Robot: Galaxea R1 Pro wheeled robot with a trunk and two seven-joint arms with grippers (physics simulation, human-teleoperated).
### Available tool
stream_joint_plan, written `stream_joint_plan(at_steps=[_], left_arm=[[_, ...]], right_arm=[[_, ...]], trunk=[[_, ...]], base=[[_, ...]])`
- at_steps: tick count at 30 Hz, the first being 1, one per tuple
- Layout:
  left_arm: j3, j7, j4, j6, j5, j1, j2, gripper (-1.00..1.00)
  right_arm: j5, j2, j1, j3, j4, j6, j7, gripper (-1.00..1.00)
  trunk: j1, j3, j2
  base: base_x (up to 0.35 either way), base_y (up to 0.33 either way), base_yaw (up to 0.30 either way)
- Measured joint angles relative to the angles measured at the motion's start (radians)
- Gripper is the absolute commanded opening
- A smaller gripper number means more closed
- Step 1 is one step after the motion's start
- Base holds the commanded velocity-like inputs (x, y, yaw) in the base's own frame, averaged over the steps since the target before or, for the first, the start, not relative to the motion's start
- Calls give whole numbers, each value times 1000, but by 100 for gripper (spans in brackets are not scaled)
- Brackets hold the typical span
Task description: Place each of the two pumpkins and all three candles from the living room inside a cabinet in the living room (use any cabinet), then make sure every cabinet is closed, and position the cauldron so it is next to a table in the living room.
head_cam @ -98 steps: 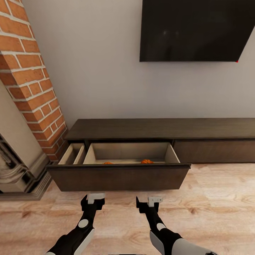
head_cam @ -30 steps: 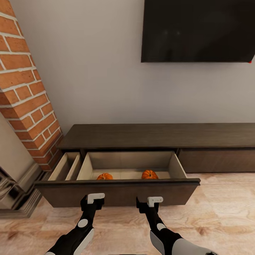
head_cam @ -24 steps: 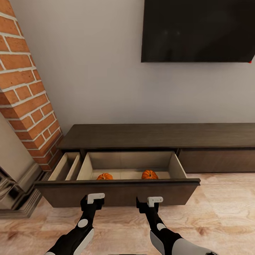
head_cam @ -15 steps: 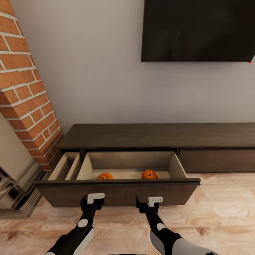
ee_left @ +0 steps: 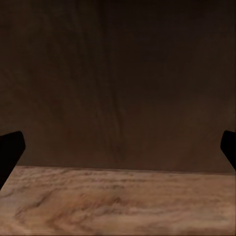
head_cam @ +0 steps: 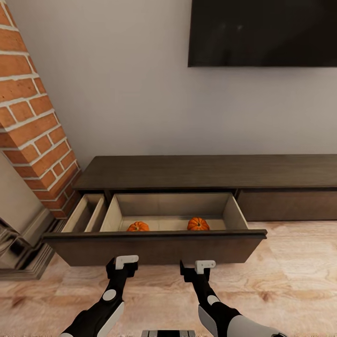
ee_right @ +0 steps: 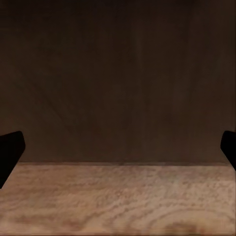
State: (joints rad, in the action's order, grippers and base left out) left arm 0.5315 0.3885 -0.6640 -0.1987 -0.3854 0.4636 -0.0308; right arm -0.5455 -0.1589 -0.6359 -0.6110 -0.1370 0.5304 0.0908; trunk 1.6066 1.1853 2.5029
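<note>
Two pumpkins lie in the open drawer (head_cam: 154, 243) of the cabinet (head_cam: 206, 171): the left pumpkin (head_cam: 138, 226) and the right pumpkin (head_cam: 198, 223), both on the drawer floor close behind its front panel and well apart from each other. Against half a second ago the whole view has tilted, so the television (head_cam: 262, 32) sits higher in frame and slightly more of the drawer interior shows; that is the camera, not the furniture. The pumpkins and the drawer keep their relation to one another.

Count: pumpkins two, candles none visible, cauldron none visible, drawers open one wide one plus a narrow side compartment (head_cam: 85, 213) at the cabinet's left end, empty as far as can be seen.

Both arms hang low before the drawer front. The left tool (head_cam: 122, 263) and the right tool (head_cam: 198, 267) each stand spread wide, holding nothing; in the wrist views the finger tips (ee_left: 10, 150) (ee_right: 10, 147) sit at the far margins, facing the dark panel above the floor (head_cam: 290, 262).

Judgement: the pumpkin part looks done; candles, closing and the cauldron remain.
</note>
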Motion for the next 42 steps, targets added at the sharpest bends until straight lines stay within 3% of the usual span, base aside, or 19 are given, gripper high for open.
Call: stream_joint_plan(at_steps=[3,19,21,23,25,42], left_arm=[[0,0,0,0,0,0,0,100],[0,0,0,0,0,0,0,100],[1,0,0,0,0,0,0,100],[1,0,0,0,0,0,0,100],[1,0,0,0,0,0,0,100],[4,-1,1,2,-5,0,0,100]], right_arm=[[-1,0,0,0,0,0,1,100],[-6,0,0,2,0,11,4,100],[-44,-1,0,4,1,32,8,100],[-121,-1,0,3,2,48,10,100],[-148,-1,0,2,2,51,10,100],[-168,-1,0,1,2,54,9,100]], trunk=[[1,12,1],[1,12,1],[1,12,1],[1,12,1],[1,12,1],[1,12,1]], base=[[0,0,0],[23,0,0],[33,0,0],[9,0,0],[4,0,0],[185,0,0]])
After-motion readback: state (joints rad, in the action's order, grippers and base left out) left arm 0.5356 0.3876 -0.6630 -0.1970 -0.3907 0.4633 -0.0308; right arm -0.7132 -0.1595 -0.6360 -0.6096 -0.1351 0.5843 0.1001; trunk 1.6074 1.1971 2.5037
